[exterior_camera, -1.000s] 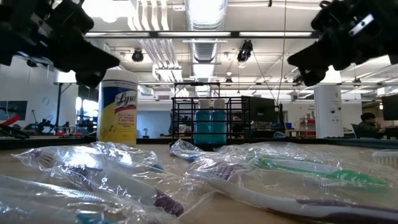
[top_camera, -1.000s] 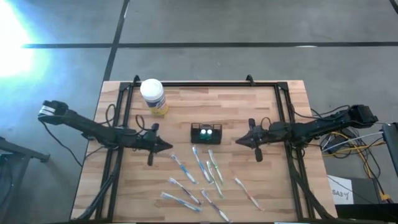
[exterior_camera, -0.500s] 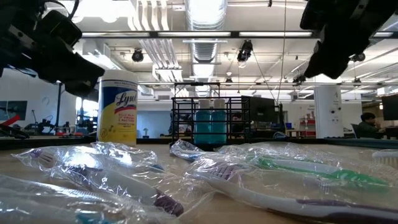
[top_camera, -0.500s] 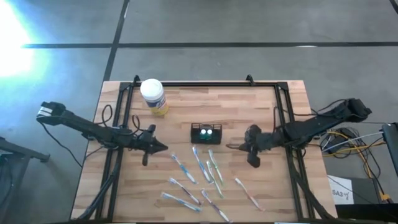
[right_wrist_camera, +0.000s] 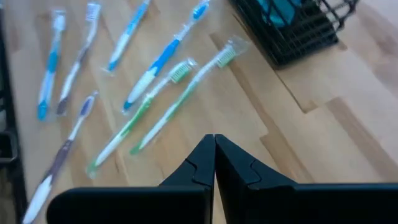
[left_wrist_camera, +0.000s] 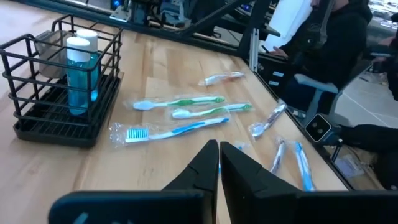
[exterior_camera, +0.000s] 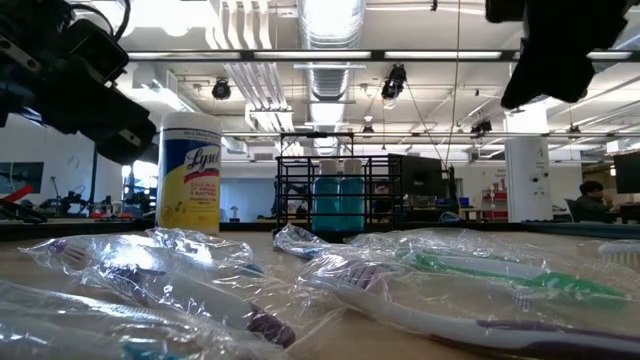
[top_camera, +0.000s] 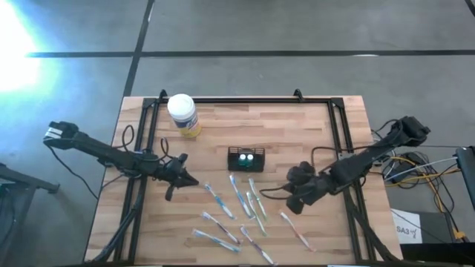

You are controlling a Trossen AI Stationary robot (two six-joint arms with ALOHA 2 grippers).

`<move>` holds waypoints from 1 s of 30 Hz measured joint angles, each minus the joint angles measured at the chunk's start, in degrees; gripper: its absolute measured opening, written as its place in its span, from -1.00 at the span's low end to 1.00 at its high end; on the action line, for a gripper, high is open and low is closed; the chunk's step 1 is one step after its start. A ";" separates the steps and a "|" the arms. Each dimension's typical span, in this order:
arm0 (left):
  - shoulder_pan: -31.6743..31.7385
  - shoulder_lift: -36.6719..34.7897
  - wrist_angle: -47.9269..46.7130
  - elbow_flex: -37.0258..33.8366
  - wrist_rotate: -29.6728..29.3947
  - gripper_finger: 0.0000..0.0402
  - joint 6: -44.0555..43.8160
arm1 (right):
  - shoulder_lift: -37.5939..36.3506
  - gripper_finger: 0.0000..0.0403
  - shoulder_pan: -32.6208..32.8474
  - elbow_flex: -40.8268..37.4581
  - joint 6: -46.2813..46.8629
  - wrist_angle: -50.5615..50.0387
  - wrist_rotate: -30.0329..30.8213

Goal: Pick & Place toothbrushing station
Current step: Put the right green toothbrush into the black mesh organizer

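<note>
From above, the toothbrushing station [top_camera: 246,157] shows a black wire grid; the left wrist view reveals wire walls. Left pincer [left_wrist_camera: 219,155] and right pincer [right_wrist_camera: 214,147] both pinched shut, empty.

Open workshop hall, grey floor

Bright ceiling lights [exterior_camera: 330,18] over exposed ducts; white column [exterior_camera: 520,165] at right; dark seam [top_camera: 223,53] crosses the concrete floor.

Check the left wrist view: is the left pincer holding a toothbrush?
No. The left pincer is shut on nothing above bare table, and the wrapped toothbrushes lie ahead of it beside the black wire holder.
</note>
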 joint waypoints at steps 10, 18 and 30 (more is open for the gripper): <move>-0.02 0.00 -0.59 0.00 0.11 -0.91 -1.06 | 14.97 -0.59 -4.08 7.21 -2.43 0.04 -1.99; -0.06 0.00 -0.97 0.00 0.11 -0.91 -1.08 | 24.60 -0.14 -9.88 16.16 -3.53 -2.32 -9.28; -0.06 0.03 -2.05 0.00 0.15 -0.91 -0.82 | 35.57 0.00 -14.60 23.62 -5.73 -4.24 -10.89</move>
